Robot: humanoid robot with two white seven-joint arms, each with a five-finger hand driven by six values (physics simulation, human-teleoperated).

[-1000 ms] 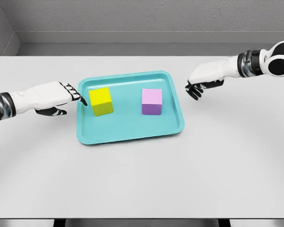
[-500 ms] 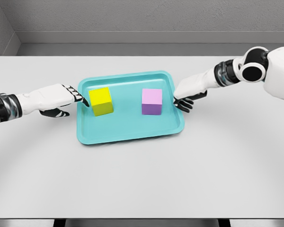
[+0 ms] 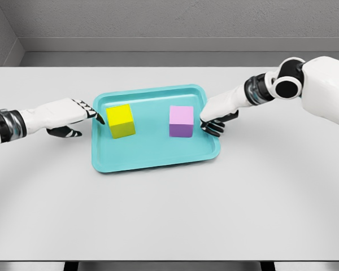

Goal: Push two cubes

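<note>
A yellow cube [image 3: 121, 120] stands in the left half of a teal tray [image 3: 152, 155], and a pink-and-purple cube [image 3: 181, 121] stands in the right half. My left hand [image 3: 93, 116] reaches in from the left, its dark fingertips at the tray's left rim, just short of the yellow cube. My right hand [image 3: 210, 125] comes in from the right over the tray's right rim, its fingertips a small gap from the pink cube. Both hands have relaxed, extended fingers and hold nothing.
The tray lies in the middle of a pale grey table [image 3: 169, 214]. A grey wall [image 3: 169, 22] runs behind the table's far edge.
My right hand has swept left from beyond the tray to over its right rim, close to the pink cube. The left hand stayed almost in place. Neither cube has moved.
</note>
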